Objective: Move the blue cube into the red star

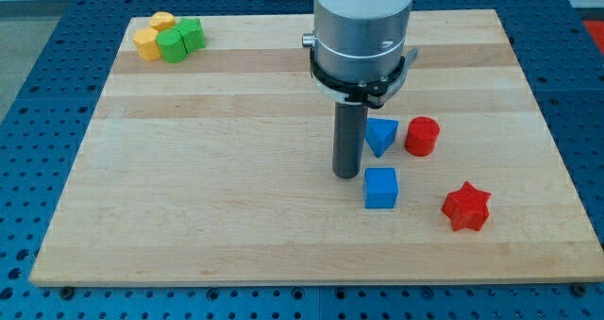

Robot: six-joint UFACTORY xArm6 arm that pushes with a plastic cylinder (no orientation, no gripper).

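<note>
The blue cube (381,188) lies on the wooden board right of centre. The red star (466,207) lies to its right and a little lower, a clear gap apart. My tip (346,175) stands on the board just left of and slightly above the blue cube, close to its upper left corner; I cannot tell if it touches. A blue triangular block (380,135) sits just right of the rod, above the cube.
A red cylinder (422,136) stands right of the blue triangle, above the star. Two yellow blocks (154,35) and two green blocks (181,40) cluster at the board's top left corner. The board's (236,169) right edge runs well past the star.
</note>
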